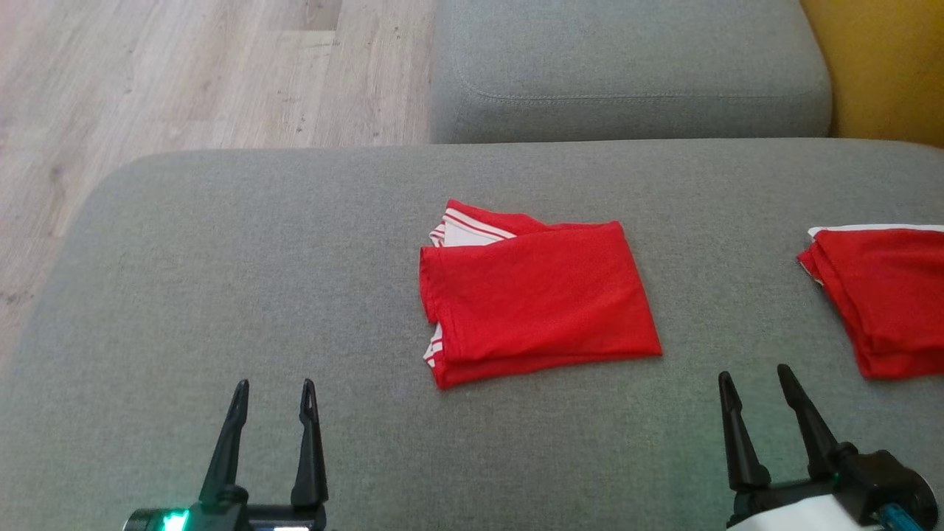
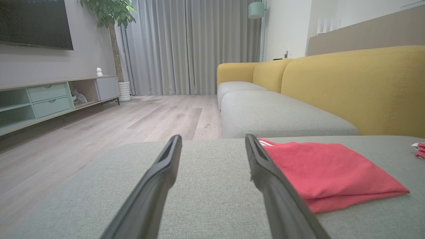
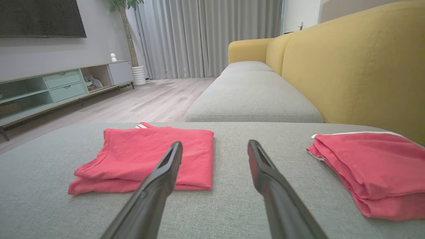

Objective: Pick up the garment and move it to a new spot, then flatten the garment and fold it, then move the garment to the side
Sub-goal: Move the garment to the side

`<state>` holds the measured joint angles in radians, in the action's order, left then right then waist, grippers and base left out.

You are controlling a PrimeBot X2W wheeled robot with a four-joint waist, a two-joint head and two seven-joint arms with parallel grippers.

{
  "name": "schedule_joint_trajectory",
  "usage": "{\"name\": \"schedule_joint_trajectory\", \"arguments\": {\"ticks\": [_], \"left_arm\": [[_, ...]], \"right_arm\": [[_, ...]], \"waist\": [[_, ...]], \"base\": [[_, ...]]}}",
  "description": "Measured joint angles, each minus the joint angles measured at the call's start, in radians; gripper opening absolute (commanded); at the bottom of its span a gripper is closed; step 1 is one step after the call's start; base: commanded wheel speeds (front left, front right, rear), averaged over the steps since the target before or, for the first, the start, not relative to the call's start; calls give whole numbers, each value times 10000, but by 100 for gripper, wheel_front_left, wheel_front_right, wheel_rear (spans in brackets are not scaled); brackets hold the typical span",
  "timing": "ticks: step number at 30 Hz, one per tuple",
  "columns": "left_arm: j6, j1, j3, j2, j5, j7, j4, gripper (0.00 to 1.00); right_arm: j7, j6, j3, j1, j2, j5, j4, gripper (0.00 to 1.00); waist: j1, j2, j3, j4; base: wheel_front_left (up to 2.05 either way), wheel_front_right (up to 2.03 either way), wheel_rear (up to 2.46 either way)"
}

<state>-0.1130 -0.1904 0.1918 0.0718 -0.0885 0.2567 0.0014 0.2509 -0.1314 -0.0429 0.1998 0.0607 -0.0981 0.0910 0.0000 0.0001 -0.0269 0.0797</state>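
Observation:
A red garment [image 1: 535, 291] with white stripes at its edge lies folded in the middle of the grey sofa seat [image 1: 258, 258]; it shows as the garment [image 2: 325, 172] in the left wrist view and the garment [image 3: 149, 159] in the right wrist view. My left gripper [image 1: 274, 391] is open at the lower left, well apart from the cloth, its jaws empty [image 2: 212, 141]. At the lower right my right gripper [image 1: 754, 377] also stands open and empty [image 3: 215, 146], short of the garment's near right corner.
A second folded red garment [image 1: 881, 295] lies at the seat's right edge, also seen as a red stack [image 3: 368, 169]. A further grey cushion [image 1: 627, 66] sits beyond, a yellow backrest [image 3: 358, 73] to the right, wooden floor [image 1: 184, 74] to the left.

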Motion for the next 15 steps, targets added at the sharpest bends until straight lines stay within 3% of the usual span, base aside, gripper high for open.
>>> {"name": "schedule_joint_trajectory", "arguments": {"ticks": [15], "left_arm": [[171,-12,-151,-58,190,0,190,100]], "right_arm": [[0,0,40,-32,-134,199,121,100]], "waist": [[0,0,-5,-108]], "base": [[0,0,0]]}}
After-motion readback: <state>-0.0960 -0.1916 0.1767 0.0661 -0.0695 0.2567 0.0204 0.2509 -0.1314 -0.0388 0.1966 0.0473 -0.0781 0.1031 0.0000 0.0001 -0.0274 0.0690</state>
